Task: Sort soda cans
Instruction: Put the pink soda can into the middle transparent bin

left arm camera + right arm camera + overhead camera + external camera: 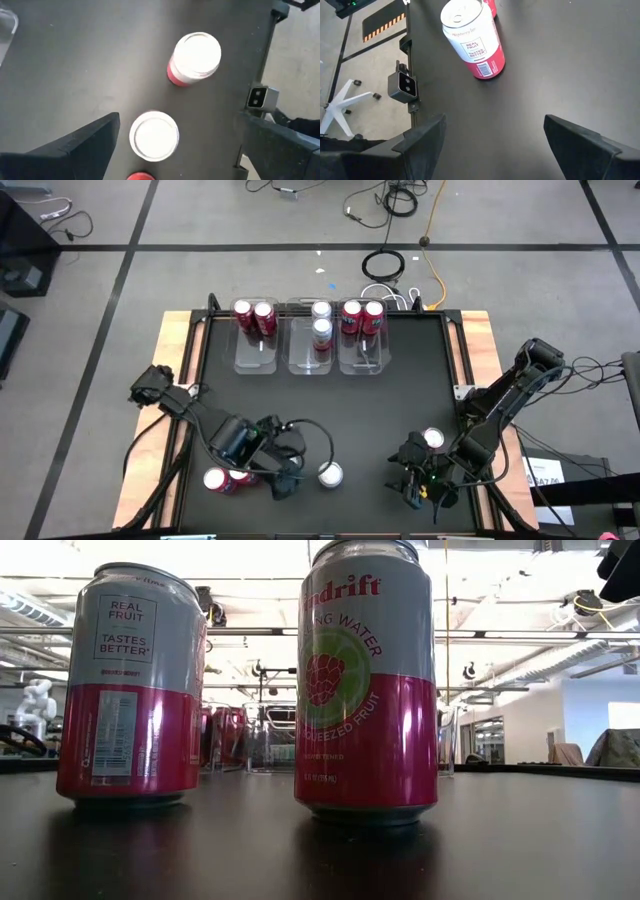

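Observation:
Three clear bins stand at the table's far side. The left bin [255, 340] holds two red cans [254, 315], the middle bin [312, 352] two silver cans [321, 321], and the right bin [362, 352] two red cans [362, 314]. Near the front edge stand two cans at the left [222, 478], two cans [330, 474] in the middle and one can [433, 439] at the right. My left gripper [288, 474] hangs open over the middle cans [154, 136]. My right gripper [408, 478] is open and empty [494, 120], and the middle cans stand ahead of it.
A small camera [401, 85] sits on the table's near edge, close to the loose cans. In the low view two red-and-silver cans [130, 690] [365, 690] stand upright on the dark tabletop [320, 410]. The tabletop is bare between the bins and the front cans.

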`<state>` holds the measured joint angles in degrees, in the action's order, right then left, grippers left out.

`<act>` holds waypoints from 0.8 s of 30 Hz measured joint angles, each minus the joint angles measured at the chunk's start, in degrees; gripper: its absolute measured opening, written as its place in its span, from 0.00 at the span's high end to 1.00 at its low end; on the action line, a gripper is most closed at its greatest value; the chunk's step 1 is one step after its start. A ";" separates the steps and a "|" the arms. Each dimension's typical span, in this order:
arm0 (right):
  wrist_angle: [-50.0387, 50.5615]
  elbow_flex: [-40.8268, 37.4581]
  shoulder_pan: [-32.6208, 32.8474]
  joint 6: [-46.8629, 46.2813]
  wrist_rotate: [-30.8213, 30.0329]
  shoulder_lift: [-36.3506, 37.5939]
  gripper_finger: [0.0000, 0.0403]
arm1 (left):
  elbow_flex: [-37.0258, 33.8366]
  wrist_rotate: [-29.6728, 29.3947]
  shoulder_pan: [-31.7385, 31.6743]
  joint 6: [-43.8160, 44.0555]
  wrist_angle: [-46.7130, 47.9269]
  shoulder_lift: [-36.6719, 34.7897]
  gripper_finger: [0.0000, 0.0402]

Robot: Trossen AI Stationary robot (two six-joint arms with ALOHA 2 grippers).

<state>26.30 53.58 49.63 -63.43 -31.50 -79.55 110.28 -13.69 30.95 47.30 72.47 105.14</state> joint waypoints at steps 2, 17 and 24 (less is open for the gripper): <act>-0.02 0.00 0.00 -0.49 -0.04 0.00 0.18 | -0.88 -0.05 0.42 -0.41 0.02 0.04 0.00; -1.87 0.00 -0.02 -6.07 -0.01 0.00 0.18 | -7.50 -0.87 3.75 -16.78 -1.77 0.07 0.00; -4.14 0.00 -0.02 -15.19 0.02 0.00 0.18 | -20.13 0.23 5.19 -20.82 -8.63 -7.29 0.00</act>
<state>22.17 53.58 49.60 -78.62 -31.48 -79.55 90.14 -13.46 36.14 26.48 63.84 97.85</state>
